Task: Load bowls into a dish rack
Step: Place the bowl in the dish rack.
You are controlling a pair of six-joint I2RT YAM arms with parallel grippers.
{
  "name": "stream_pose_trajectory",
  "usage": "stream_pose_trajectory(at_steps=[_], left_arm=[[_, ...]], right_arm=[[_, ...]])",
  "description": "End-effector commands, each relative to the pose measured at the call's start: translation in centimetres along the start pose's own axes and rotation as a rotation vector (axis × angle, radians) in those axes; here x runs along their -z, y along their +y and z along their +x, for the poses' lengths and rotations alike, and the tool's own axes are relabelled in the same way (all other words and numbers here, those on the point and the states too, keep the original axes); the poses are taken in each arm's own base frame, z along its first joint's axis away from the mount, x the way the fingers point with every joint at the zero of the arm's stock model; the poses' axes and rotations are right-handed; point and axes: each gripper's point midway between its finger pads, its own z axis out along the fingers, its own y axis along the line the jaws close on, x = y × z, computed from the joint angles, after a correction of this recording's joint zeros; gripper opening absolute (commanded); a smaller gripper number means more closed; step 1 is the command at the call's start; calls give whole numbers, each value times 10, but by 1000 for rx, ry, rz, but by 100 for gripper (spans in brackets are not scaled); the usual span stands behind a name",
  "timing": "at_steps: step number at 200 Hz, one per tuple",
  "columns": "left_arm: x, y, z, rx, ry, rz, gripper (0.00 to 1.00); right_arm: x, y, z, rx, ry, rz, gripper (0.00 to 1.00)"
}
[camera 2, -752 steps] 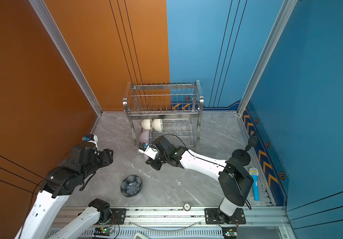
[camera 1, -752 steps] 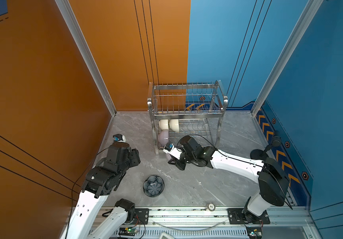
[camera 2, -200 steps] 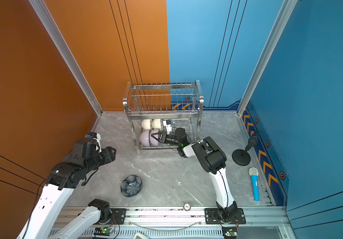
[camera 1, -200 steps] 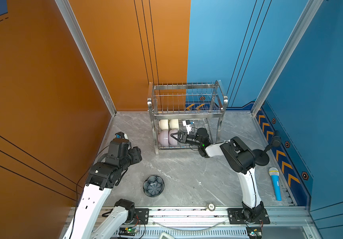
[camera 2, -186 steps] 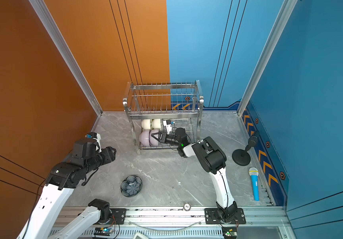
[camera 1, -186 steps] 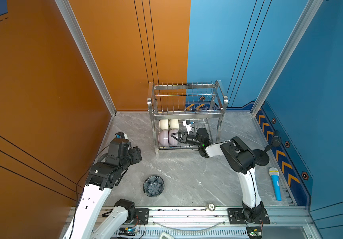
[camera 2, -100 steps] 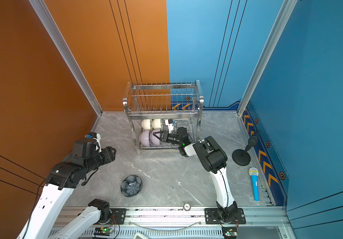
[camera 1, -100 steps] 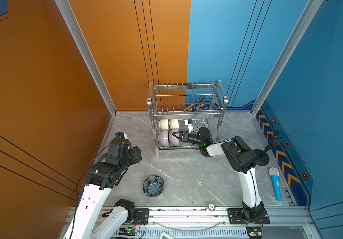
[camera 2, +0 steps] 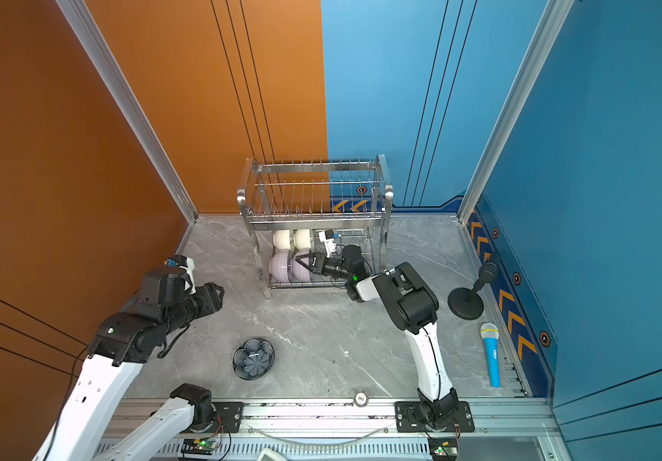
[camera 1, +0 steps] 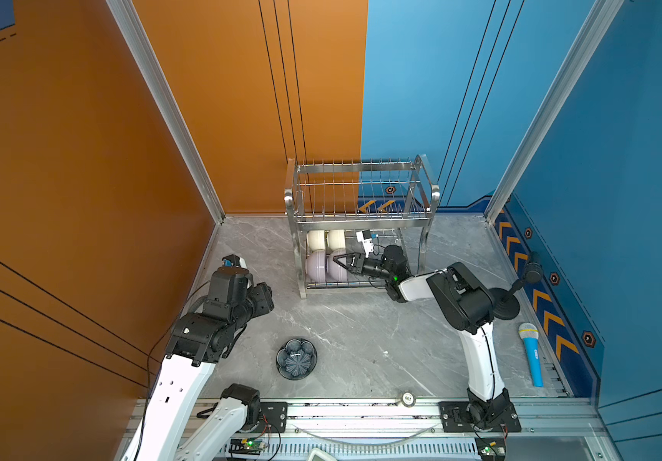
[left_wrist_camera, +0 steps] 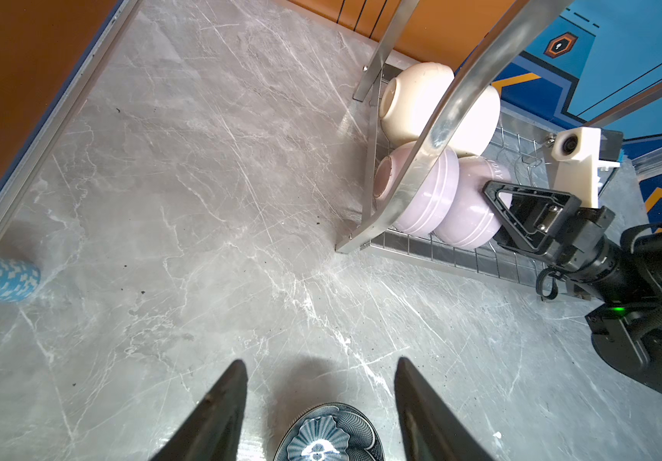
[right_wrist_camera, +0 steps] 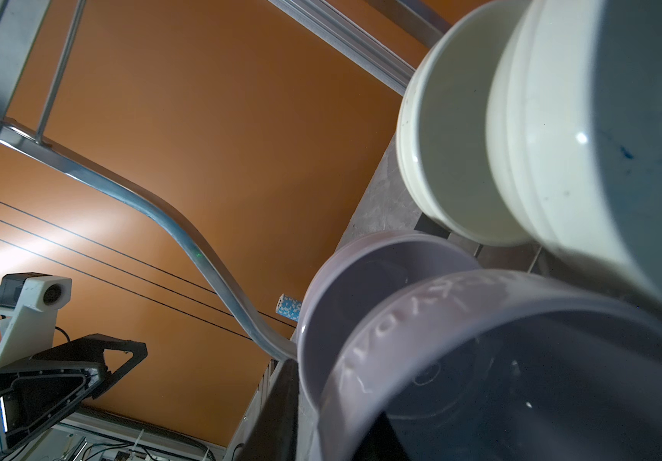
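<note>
The grey marbled worktop [camera 1: 361,339] fills the lower middle of both top views. The steel dish rack [camera 1: 361,218] stands on it at the back, centre of frame. A dark flower-rimmed bowl [camera 1: 296,358] sits upright, lower left of centre. At right stands a black round stand [camera 1: 504,308], and just below it a blue microphone [camera 1: 532,353] lies flat.

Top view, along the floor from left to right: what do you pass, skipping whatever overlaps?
Left arm → dark blue flower-rimmed bowl → right gripper, reaching into the dish rack → black stand's round base → blue toy microphone.
</note>
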Motion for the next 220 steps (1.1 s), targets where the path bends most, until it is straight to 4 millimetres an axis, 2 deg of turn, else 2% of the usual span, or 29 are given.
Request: stream_pose_trajectory(at_steps=[1, 98, 108, 111, 120, 220], left_arm=[[-4, 0, 3, 2, 6, 9, 60], [-4, 1, 2, 5, 4, 11, 60], [-4, 1, 2, 5, 3, 10, 60], [-4, 1, 3, 5, 5, 10, 60], [-4, 1, 2, 6, 5, 11, 60], [-4, 2, 0, 16, -1, 14, 60]], right_arm=[[3, 4, -2, 44, 5, -4, 25], [14, 6, -2, 92, 5, 98, 43], [16, -1, 2, 94, 13, 125, 45], [17, 10, -4, 113, 3, 117, 46], [20, 11, -3, 126, 7, 133, 48], [52, 25, 8, 275, 86, 306, 50]])
